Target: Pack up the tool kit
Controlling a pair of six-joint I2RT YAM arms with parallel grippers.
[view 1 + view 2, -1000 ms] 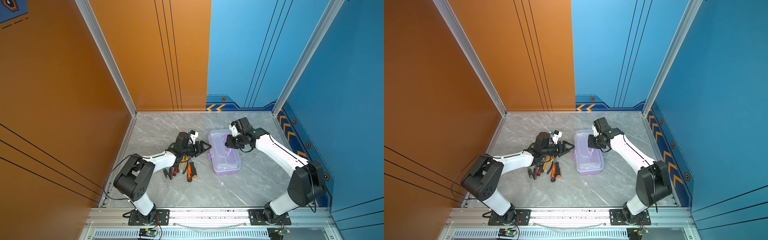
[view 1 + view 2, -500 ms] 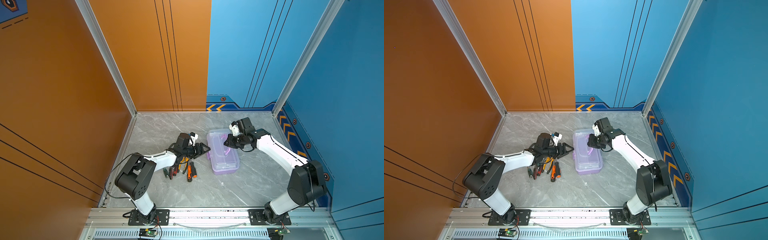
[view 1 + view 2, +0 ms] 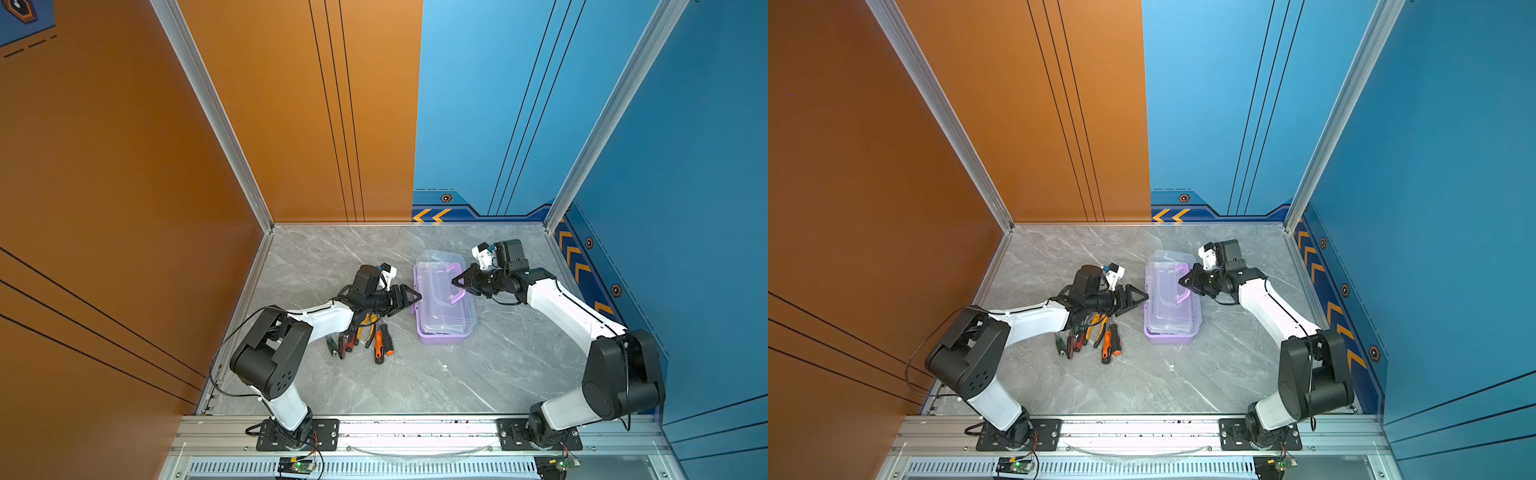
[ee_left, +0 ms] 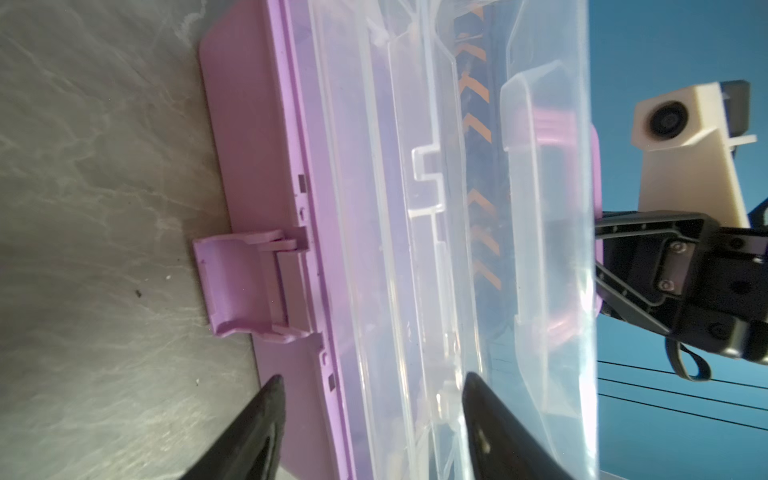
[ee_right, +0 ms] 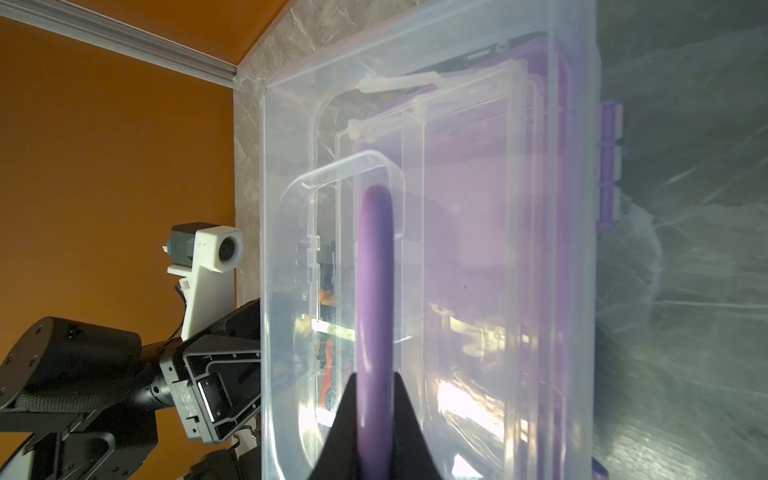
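Findings, both top views: you have bare tabletop (image 3: 457, 374) across lower-middle frame. At centre, case (image 3: 442, 334) and tool pile (image 3: 376, 345) obstruct passage.

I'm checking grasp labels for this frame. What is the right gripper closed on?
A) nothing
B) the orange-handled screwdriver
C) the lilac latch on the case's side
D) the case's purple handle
D: in the right wrist view the right gripper is pinched shut around the purple handle on the clear lid.
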